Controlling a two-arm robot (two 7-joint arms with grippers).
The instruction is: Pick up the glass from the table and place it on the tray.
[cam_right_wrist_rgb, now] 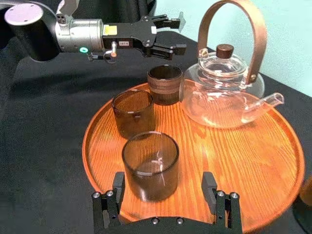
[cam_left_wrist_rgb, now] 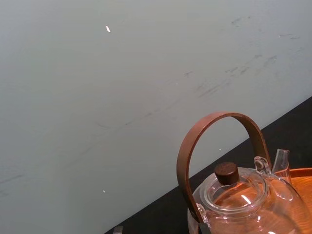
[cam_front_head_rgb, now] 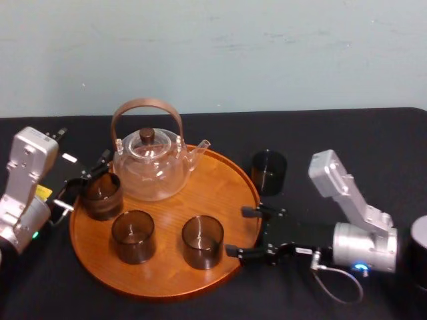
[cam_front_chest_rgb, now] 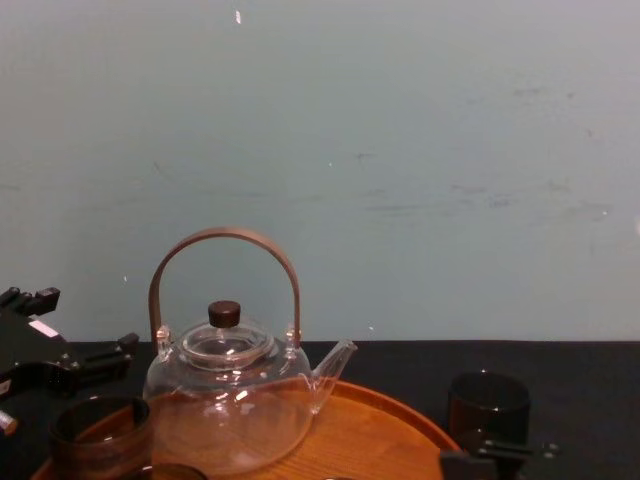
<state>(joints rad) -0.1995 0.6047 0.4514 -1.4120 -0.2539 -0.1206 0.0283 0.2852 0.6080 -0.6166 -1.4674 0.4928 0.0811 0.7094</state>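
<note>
A dark smoky glass [cam_front_head_rgb: 269, 171] [cam_front_chest_rgb: 487, 405] stands on the black table just right of the round wooden tray [cam_front_head_rgb: 227, 180] [cam_right_wrist_rgb: 273, 161]. Three more glasses stand on the tray: one at its front right [cam_front_head_rgb: 202, 241] [cam_right_wrist_rgb: 150, 165], one at its front left [cam_front_head_rgb: 133, 235] [cam_right_wrist_rgb: 133, 112], one at its left [cam_front_head_rgb: 101, 195] [cam_right_wrist_rgb: 165, 84]. My right gripper [cam_front_head_rgb: 240, 232] [cam_right_wrist_rgb: 163, 179] is open at the tray's right rim, its fingers apart and just short of the front right glass without touching it. My left gripper [cam_front_head_rgb: 83, 181] [cam_right_wrist_rgb: 168, 35] [cam_front_chest_rgb: 75, 325] is open beside the left glass.
A clear glass teapot [cam_front_head_rgb: 150, 163] [cam_left_wrist_rgb: 243, 195] [cam_front_chest_rgb: 230, 400] with an arched brown handle stands at the back of the tray. A dark object [cam_front_head_rgb: 420, 247] sits at the table's right edge. A pale wall rises behind the table.
</note>
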